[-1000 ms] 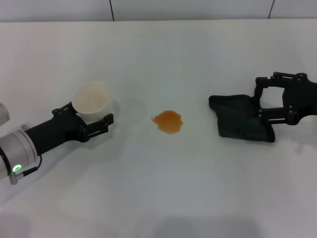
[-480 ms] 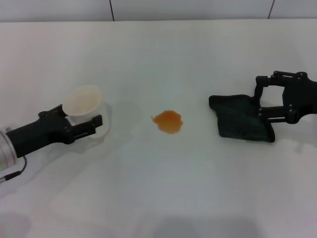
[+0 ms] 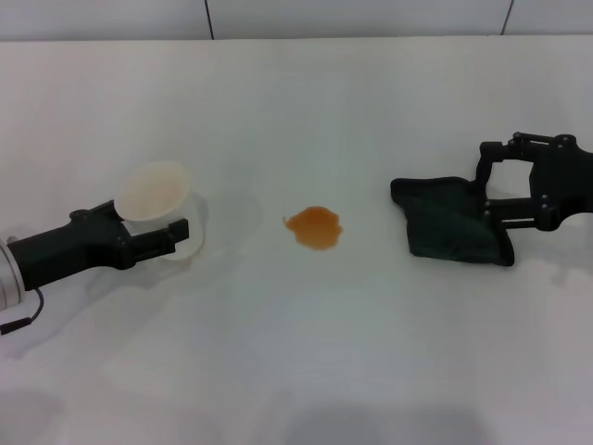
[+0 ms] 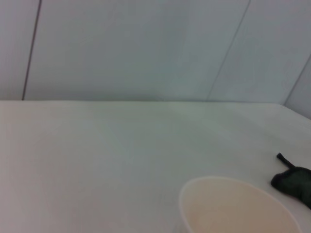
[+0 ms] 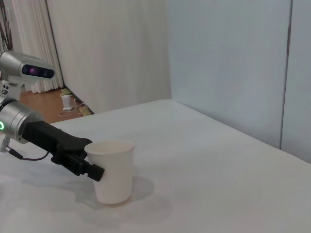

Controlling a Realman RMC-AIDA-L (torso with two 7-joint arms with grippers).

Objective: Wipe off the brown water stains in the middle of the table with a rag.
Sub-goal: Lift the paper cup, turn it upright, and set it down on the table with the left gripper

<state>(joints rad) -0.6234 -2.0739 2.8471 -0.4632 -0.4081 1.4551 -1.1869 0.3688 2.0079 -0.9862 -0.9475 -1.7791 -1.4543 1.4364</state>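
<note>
While the left gripper [image 3: 153, 234] reaches in from about the 9 o'clock side of the table [image 3: 306, 111], its black fingers [image 3: 169, 236] stand on either side of a white paper cup [image 3: 157, 209], open around its wall just under the rim; the cup stands upright on the tabletop, and from the right wrist view the same gripper [image 5: 87, 162] shows pressed against the cup [image 5: 112, 170] near its top. From the left wrist view the cup's open mouth [image 4: 240, 206] fills the near edge, with a dark corner of the rag [image 4: 294, 182] beyond it. Near the centre of the table lies the brown water stains [image 3: 315, 226], one small orange-brown blotch with an uneven rounded outline, well apart from the cup at its 9 o'clock and from the cloth at its 3 o'clock. Farther over, at roughly 3 o'clock on the table, the rag [image 3: 449, 232] lies flat, dark green-black and crumpled at its edges. The right gripper [image 3: 496, 199] sits at the rag's 3 o'clock edge with its fingers [image 3: 505, 221] spread apart, one over the cloth's edge; I cannot tell whether they touch the cloth.
</note>
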